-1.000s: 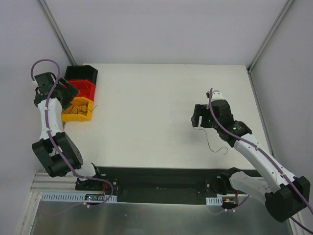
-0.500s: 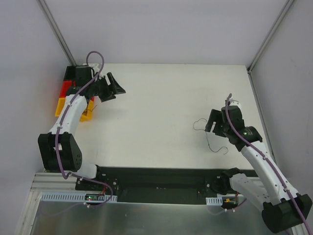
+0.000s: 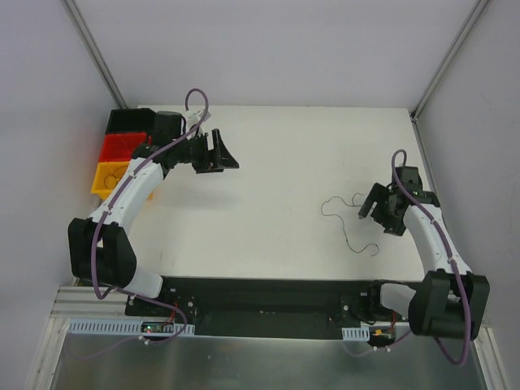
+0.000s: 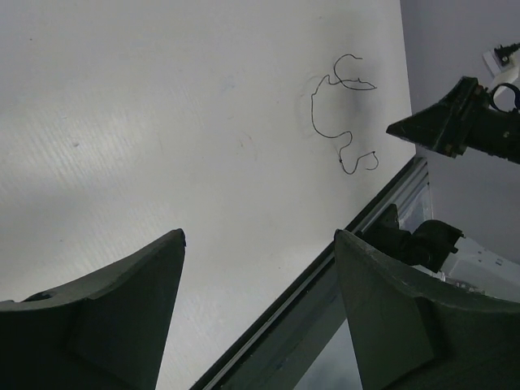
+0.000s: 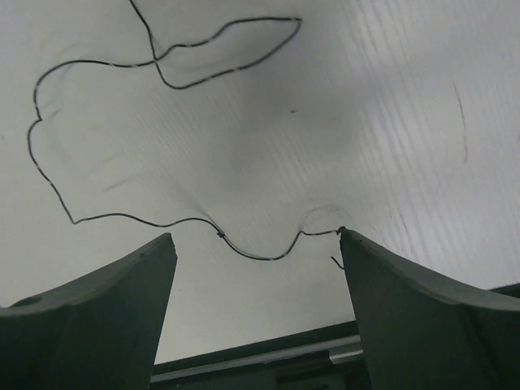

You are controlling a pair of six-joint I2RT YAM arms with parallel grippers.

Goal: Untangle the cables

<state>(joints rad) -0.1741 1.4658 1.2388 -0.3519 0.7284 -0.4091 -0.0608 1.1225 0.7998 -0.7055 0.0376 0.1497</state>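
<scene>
One thin dark cable [image 3: 344, 227] lies loose on the white table [image 3: 276, 187] at the right, with a small loop at its far end. It shows in the left wrist view [image 4: 325, 130] and close up in the right wrist view [image 5: 154, 61]. My right gripper [image 3: 371, 218] is open and low, just right of the cable. In its wrist view the cable runs between the open fingers [image 5: 256, 240], and its end passes behind the right fingertip [image 5: 349, 244]. My left gripper [image 3: 229, 153] is open and empty above the table's far left part, seen also in its wrist view [image 4: 258, 240].
Stacked black [image 3: 126, 122], red [image 3: 120, 147] and yellow [image 3: 106, 175] bins stand at the table's far left edge, behind my left arm. The table's dark front rail [image 3: 268, 292] runs along the near edge.
My left arm has swung from the bins out to the right over the table. My right gripper has drawn back to the right, and the cable now lies on the table beside it.
</scene>
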